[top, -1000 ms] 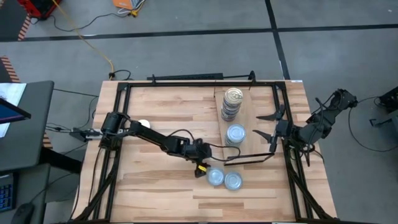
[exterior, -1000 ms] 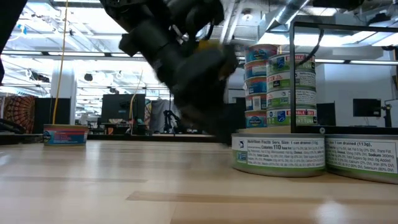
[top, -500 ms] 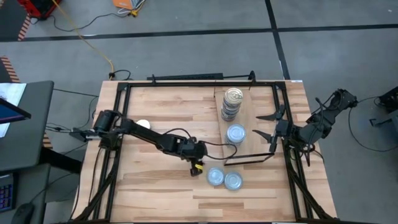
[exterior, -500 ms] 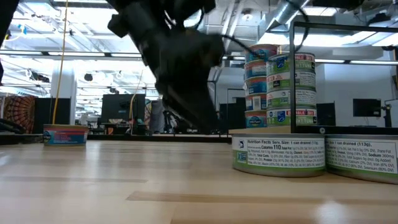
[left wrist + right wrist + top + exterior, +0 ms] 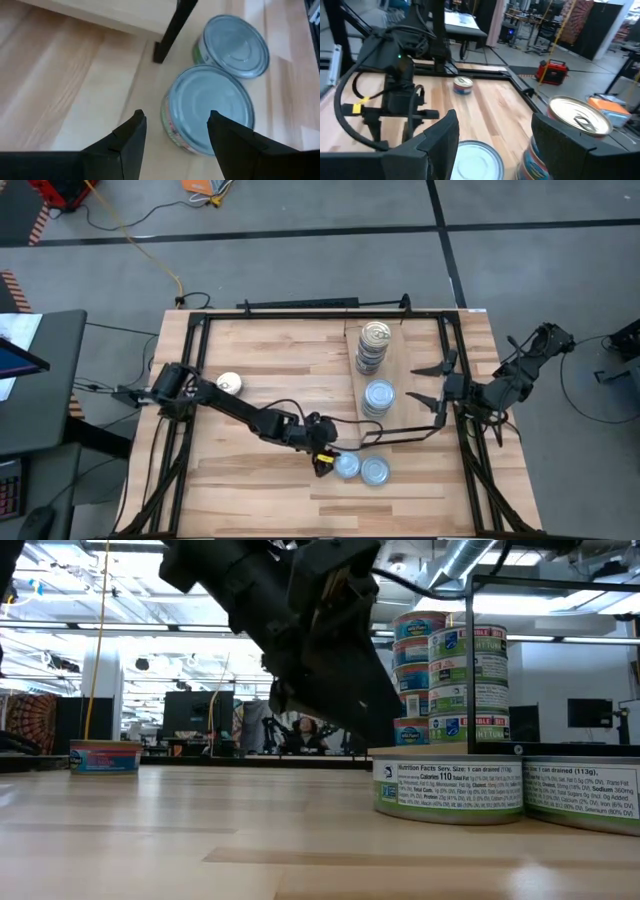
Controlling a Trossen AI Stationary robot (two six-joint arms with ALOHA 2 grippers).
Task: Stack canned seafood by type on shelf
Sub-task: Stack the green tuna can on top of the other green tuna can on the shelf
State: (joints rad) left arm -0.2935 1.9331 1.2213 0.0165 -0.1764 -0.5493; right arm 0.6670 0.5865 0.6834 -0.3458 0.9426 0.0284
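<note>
- Because the silver tins belonged together, my left hand point(image 5: 172, 132) hung spread beside the nearer loose tin point(image 5: 210, 112), not touching.
- That tin sat on the bench point(image 5: 250, 480), off the shelf point(image 5: 410, 350).
- My right hand point(image 5: 440, 385) waited spread near the shelf's stacks point(image 5: 372, 345).

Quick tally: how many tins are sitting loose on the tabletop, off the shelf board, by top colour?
Silvery-blue-top tins: 2, side by side near the front edge, with the open left gripper at the nearer one.
Pale-gold-top tin: 1, alone on the left side.
Total off the shelf: 3
</note>
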